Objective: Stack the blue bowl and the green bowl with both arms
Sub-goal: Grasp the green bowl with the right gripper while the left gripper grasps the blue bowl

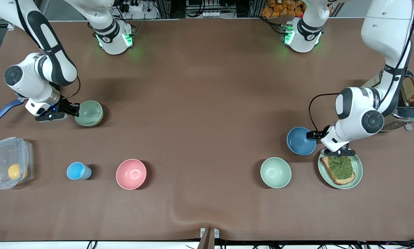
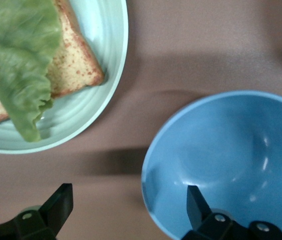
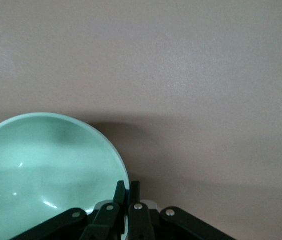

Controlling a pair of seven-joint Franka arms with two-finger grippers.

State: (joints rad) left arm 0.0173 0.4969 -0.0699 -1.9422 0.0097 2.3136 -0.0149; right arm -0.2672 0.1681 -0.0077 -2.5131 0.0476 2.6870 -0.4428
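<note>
A: Blue bowl – round, deep, matte medium blue, upright on the worktop toward the left arm's end, just beside the green plate carrying toast under a lettuce leaf, and a little farther from the front camera than that plate. Left gripper?

B: Spread wide at the blue bowl's rim; one finger stands inside the bowl, the other outside over bare worktop. Nothing pinched

A: Green bowl?

B: Pale sage, deep, smooth inside, upright toward the right arm's end. Right gripper is pressed together on its rim, the wall clamped between the fingers

A: Noted a second, look-alike sage bowl beside the plate, nearer the front camera than the blue bowl; also a pink bowl and a small light-blue cup
</note>
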